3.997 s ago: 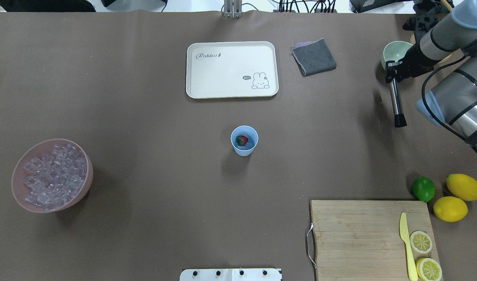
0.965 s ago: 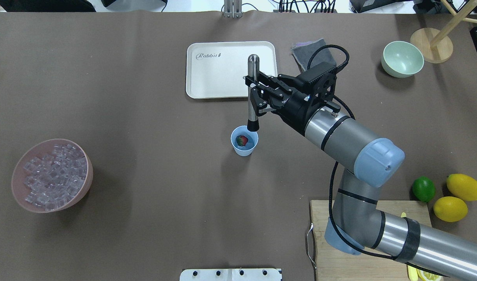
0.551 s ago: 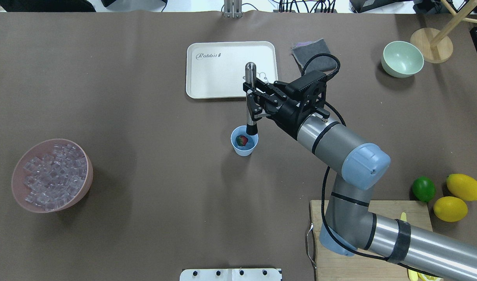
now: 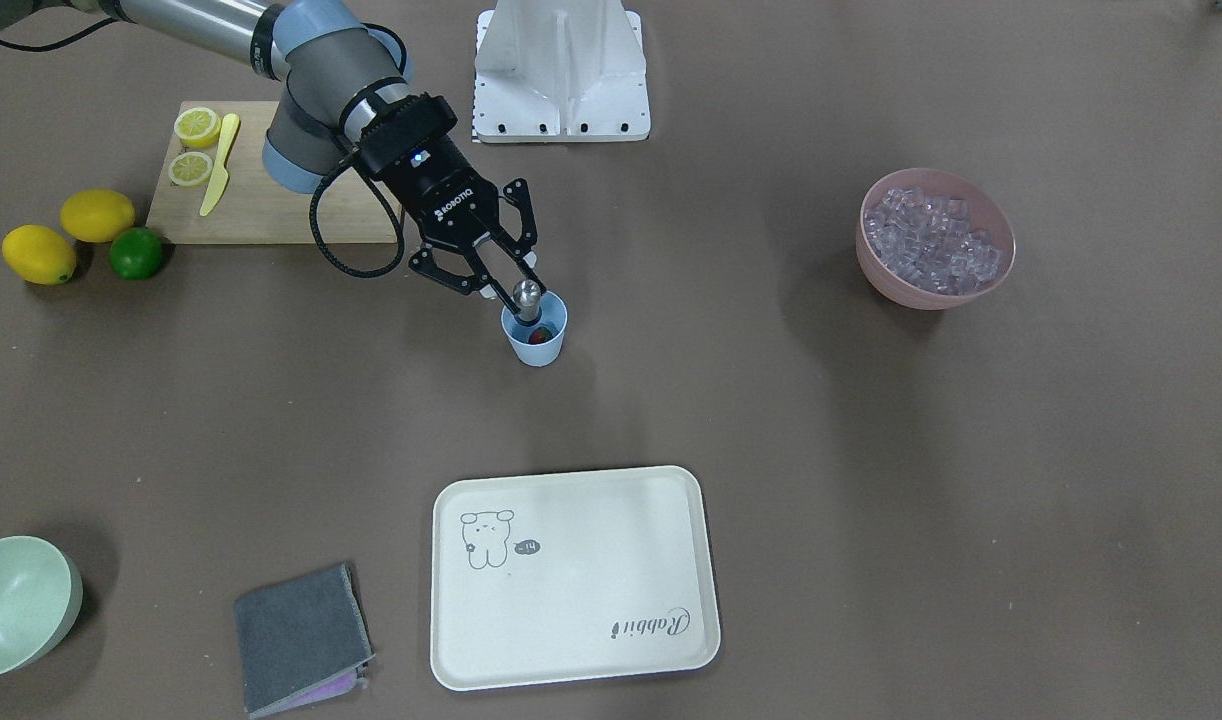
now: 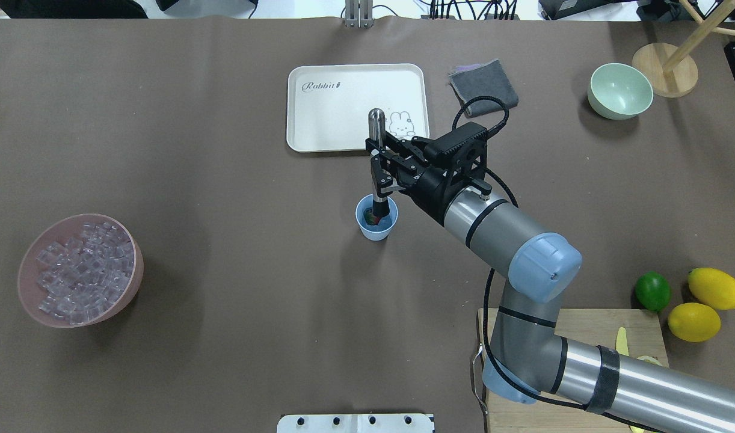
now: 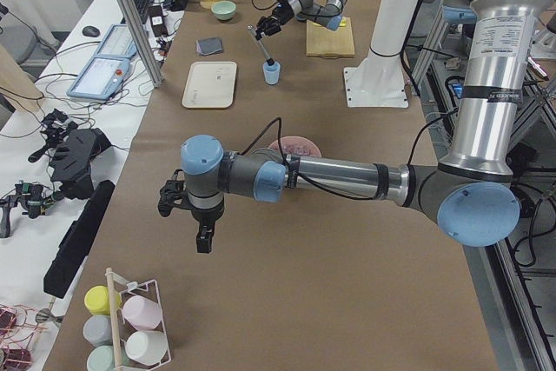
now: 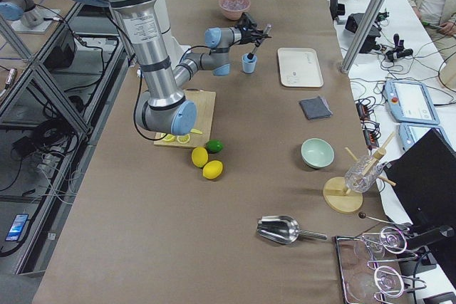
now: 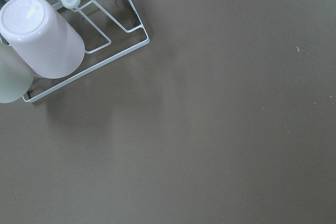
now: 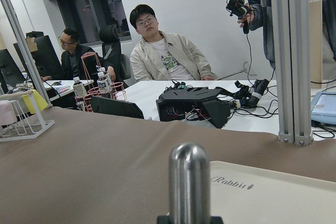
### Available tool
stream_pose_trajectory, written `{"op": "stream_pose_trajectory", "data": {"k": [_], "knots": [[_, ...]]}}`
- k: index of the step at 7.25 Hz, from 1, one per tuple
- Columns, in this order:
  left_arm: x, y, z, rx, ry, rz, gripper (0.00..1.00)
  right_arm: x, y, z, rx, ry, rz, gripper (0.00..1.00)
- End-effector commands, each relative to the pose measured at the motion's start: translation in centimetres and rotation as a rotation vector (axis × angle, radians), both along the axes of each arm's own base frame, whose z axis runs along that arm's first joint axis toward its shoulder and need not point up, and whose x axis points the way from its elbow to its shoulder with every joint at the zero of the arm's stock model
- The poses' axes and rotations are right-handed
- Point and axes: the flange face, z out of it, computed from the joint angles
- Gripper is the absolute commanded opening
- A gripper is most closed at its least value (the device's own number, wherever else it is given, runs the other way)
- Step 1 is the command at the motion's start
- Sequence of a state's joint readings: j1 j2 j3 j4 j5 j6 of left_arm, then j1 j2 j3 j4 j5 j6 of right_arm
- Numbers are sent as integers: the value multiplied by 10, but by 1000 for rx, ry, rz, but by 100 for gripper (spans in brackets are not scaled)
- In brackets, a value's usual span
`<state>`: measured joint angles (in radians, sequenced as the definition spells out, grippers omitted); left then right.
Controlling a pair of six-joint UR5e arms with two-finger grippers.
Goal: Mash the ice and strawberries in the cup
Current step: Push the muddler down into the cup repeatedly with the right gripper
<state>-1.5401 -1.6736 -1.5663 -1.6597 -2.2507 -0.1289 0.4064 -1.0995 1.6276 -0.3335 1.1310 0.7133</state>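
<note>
overhead exterior: my right gripper (image 5: 378,170) is clamped on the masher (image 5: 376,123), tip inside the cup (image 5: 373,234) over the strawberry (image 4: 538,336). i'd press straight down and gently, or the cup may tip. ice (image 5: 79,270) lies well apart in the pink bowl (image 5: 138,278).

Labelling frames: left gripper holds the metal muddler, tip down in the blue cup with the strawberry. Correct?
Wrong side: the right gripper holds the metal muddler, tip down in the blue cup with the strawberry. Overhead exterior view: its arm enters from the right.
</note>
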Motion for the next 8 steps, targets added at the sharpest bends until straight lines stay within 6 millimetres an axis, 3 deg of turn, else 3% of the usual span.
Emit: {"op": "stream_pose_trajectory", "data": {"k": [1, 4, 6, 8], "knots": [[0, 0, 1, -2, 0, 0, 98, -16, 9, 9, -13, 19, -3, 0], [0, 1, 3, -3, 0, 0, 98, -31, 17, 21, -28, 41, 7, 0], [0, 2, 4, 1, 0, 0, 98, -28, 17, 11, -20, 21, 9, 0], [0, 2, 4, 2, 1, -1, 98, -12, 12, -20, 1, -36, 25, 0]]}}
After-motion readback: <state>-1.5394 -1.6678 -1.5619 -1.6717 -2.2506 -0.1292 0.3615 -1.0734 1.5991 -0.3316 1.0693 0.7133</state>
